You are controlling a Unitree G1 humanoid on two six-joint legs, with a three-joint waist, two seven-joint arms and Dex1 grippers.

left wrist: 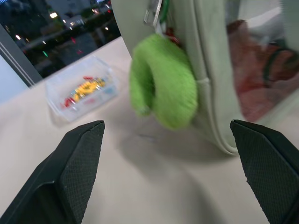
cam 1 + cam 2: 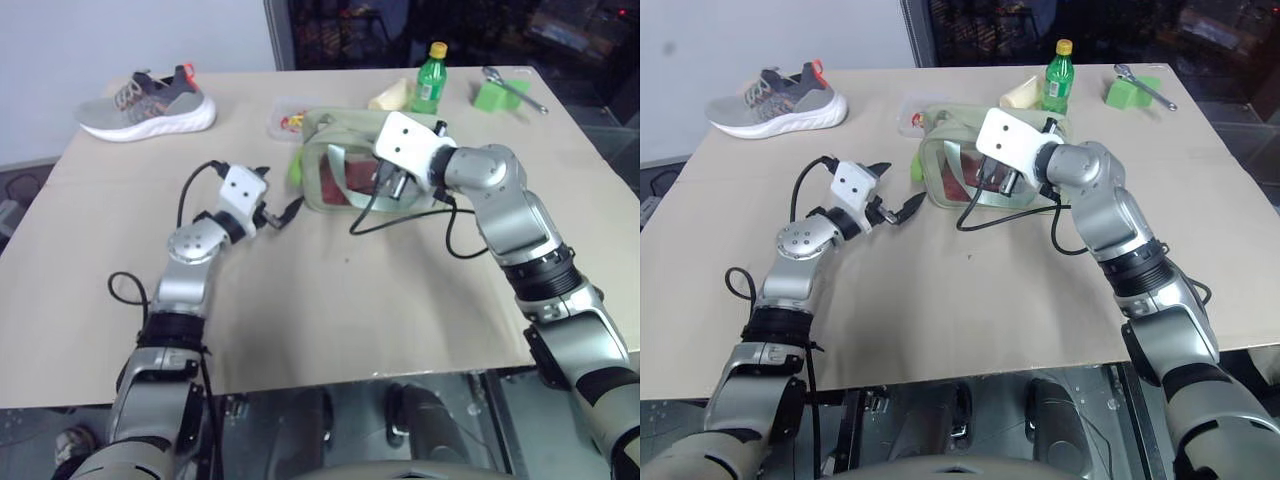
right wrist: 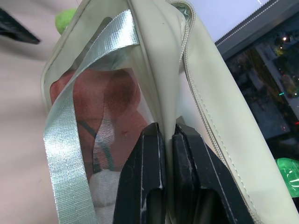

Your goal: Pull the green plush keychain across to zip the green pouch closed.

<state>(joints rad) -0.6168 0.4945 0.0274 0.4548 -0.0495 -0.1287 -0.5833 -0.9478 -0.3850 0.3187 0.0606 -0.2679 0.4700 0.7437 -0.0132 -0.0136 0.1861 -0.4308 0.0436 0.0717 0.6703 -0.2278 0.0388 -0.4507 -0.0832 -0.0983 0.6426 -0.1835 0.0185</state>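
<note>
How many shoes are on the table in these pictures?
1. A grey shoe with a white sole lies on the table, near its far left corner, well apart from the green pouch. I see no second shoe.

A tan table [image 2: 330, 300] carried the green pouch [image 2: 345, 165] near its middle, a grey sneaker [image 2: 148, 102] at the far left, a clear plastic box [image 2: 285, 118] by the pouch's far left corner, a green bottle [image 2: 430, 80], and a green block [image 2: 492, 95] with a wrench [image 2: 515, 88] far right.
</note>
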